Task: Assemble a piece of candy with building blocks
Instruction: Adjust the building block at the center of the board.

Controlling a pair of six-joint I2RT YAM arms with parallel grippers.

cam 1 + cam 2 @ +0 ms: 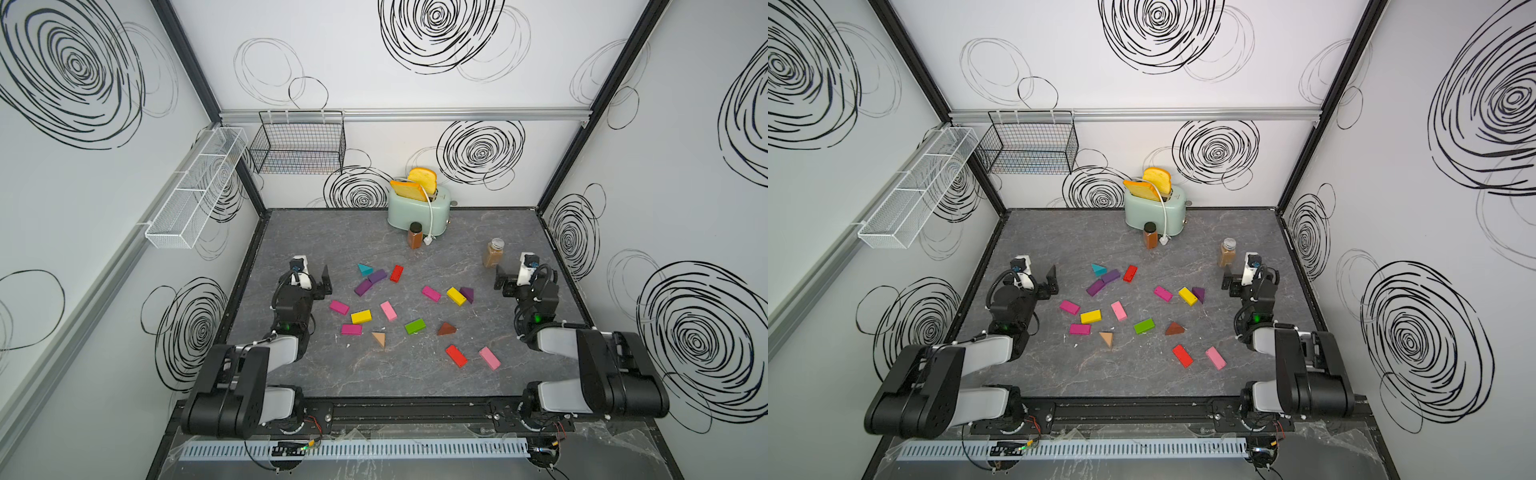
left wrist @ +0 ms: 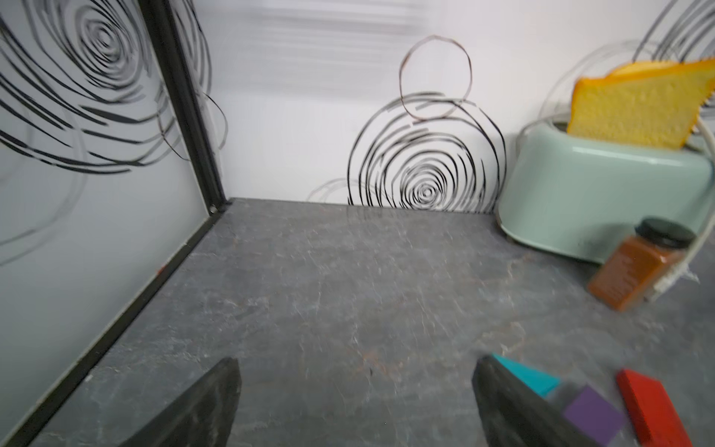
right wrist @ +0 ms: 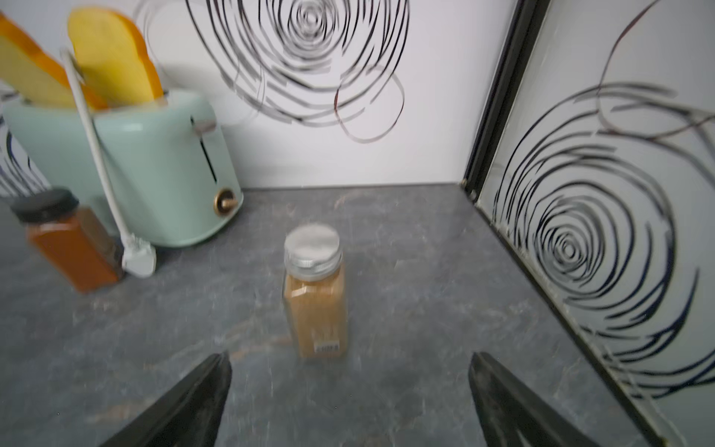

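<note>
The building blocks lie scattered flat on the grey table between my arms in both top views. Among them are a teal wedge [image 1: 365, 269], purple bricks [image 1: 377, 276], a red brick [image 1: 396, 274], a yellow brick [image 1: 361, 316], a green brick [image 1: 414, 326], a tan wedge [image 1: 379, 338] and a brown wedge [image 1: 446, 329]. No blocks are stacked. My left gripper [image 1: 327, 281] [image 2: 356, 363] is open and empty, just left of the teal wedge [image 2: 530, 377]. My right gripper [image 1: 502, 281] [image 3: 348, 360] is open and empty, right of the pile.
A mint toaster [image 1: 417, 210] with toast stands at the back wall. A dark-capped spice jar [image 1: 414, 235] stands before it. A silver-capped jar [image 3: 315, 294] stands just ahead of my right gripper. Wire baskets [image 1: 299, 143] hang on the back left walls.
</note>
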